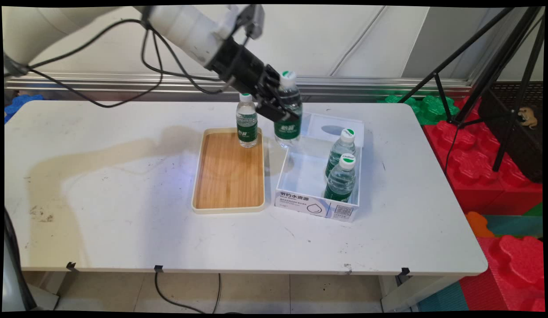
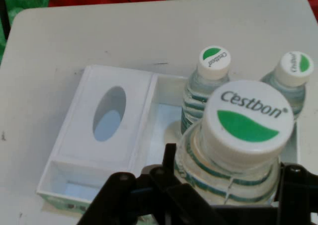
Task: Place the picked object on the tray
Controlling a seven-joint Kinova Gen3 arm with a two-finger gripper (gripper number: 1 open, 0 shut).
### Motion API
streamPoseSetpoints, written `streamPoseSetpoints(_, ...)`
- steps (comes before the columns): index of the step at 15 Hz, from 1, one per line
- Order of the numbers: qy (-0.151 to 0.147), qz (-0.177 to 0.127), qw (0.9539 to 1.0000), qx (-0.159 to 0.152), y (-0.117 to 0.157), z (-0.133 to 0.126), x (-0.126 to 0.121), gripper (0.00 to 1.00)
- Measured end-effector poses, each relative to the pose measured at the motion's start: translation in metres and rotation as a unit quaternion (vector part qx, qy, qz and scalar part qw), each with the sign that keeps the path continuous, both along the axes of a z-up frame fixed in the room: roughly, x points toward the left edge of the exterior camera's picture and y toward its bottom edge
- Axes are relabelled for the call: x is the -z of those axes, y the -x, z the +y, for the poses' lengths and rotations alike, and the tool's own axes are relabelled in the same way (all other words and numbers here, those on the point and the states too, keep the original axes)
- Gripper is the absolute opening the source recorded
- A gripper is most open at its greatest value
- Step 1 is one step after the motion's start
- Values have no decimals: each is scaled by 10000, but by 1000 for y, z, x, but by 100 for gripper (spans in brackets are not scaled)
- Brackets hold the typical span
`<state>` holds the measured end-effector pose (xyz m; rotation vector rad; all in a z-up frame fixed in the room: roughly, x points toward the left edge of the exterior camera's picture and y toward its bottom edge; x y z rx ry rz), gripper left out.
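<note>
My gripper (image 1: pixel 280 106) is shut on a water bottle (image 1: pixel 288 110) with a green label and a white-and-green cap, held upright in the air above the gap between the wooden tray (image 1: pixel 227 194) and the white box (image 1: pixel 300 176). In the hand view the held bottle (image 2: pixel 238 145) fills the lower right, its cap lettered Cestbon, with the black linkage around its shoulder. A second bottle (image 1: pixel 247 120) stands on the tray's far end. Two more bottles (image 1: pixel 342 148) (image 1: pixel 341 179) stand in the box's right side; they show behind the held one (image 2: pixel 208 81) (image 2: pixel 290 76).
The white box's fixed top panel with an oval hole covers its far part. A black tripod (image 1: pixel 499 66) stands at the right beyond the table. Red and green foam blocks (image 1: pixel 485 154) lie on the floor to the right.
</note>
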<state>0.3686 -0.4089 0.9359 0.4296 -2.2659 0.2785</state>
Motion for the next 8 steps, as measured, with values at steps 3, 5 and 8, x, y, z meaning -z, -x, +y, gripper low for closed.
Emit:
streamPoseSetpoints(3,8,80,9999,-78,-26,16,-20,0)
streamPoseSetpoints(5,-8,111,9998,-149,-45,27,-31,0)
streamPoseSetpoints(8,-48,134,9996,-263,-73,41,-45,0)
